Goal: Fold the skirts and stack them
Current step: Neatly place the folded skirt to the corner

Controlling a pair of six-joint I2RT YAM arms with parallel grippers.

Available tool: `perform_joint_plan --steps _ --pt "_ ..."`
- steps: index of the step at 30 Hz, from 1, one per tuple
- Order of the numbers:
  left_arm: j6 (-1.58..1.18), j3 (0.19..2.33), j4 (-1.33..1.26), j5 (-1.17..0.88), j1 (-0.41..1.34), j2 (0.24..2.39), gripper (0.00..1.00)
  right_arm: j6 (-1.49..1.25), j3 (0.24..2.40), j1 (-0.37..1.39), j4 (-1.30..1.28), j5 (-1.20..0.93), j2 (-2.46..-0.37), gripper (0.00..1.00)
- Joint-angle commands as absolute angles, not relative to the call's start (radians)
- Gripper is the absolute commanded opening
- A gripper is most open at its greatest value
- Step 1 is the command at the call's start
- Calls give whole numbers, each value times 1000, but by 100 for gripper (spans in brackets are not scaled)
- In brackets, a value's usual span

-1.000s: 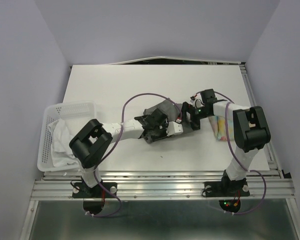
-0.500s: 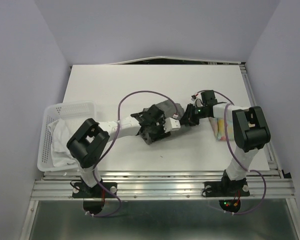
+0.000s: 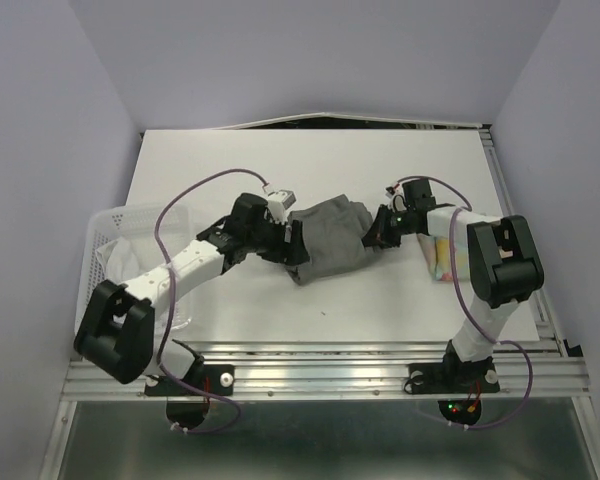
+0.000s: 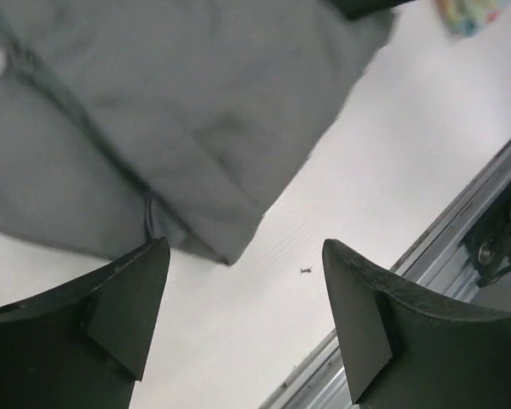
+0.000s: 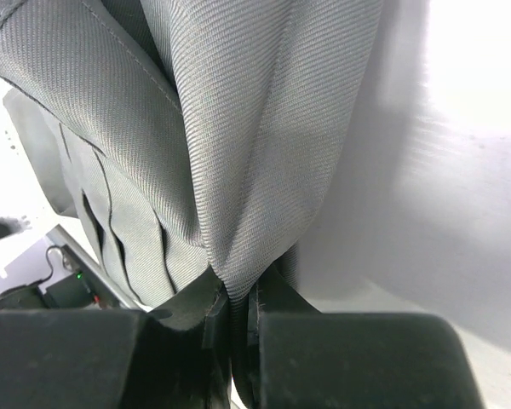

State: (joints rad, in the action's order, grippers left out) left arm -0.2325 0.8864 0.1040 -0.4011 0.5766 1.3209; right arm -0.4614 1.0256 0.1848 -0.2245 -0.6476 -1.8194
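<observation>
Three skirts: large grey pleated cloth skirt (image 3: 330, 242) lying mid-table between the grippers; small pastel floral skirt (image 3: 442, 256) near the table's right edge, beside the right arm; plain white skirt (image 3: 120, 275) bunched in the white slatted plastic basket (image 3: 145, 214) at far left.
Left gripper (image 4: 243, 328): fingers spread wide, holding nothing, hovering just beside the grey skirt's left side.
Right gripper (image 5: 236, 311): clamped tight on a fold at the grey skirt's right edge.
White table (image 3: 230, 165): carries the grey and floral skirts.
</observation>
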Motion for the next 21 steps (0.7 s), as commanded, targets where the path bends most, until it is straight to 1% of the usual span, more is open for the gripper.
perform_joint_plan --steps 1,7,11,14,15,17,18,21 --pt "-538 805 112 -454 509 1425 82 -459 1017 189 -207 -584 -1769 1" --pt "-655 814 112 -397 509 1520 83 -430 1042 189 -238 -557 -1772 1" --pt "-684 861 80 -387 523 1604 81 -402 1049 189 -250 -532 -1764 1" --pt "-706 862 69 -382 532 1658 72 -387 1065 189 -278 -503 -1769 1" --pt "-713 859 58 -385 534 1681 64 -384 1068 189 -281 -497 -1767 1" --pt "-716 868 46 -390 546 1703 58 -373 1080 189 -285 -485 -1767 1" --pt "-718 874 38 -391 552 1721 52 -367 1086 189 -296 -473 -1769 1" --pt "-736 888 12 -391 572 1749 41 -350 1103 189 -317 -459 -1766 1"
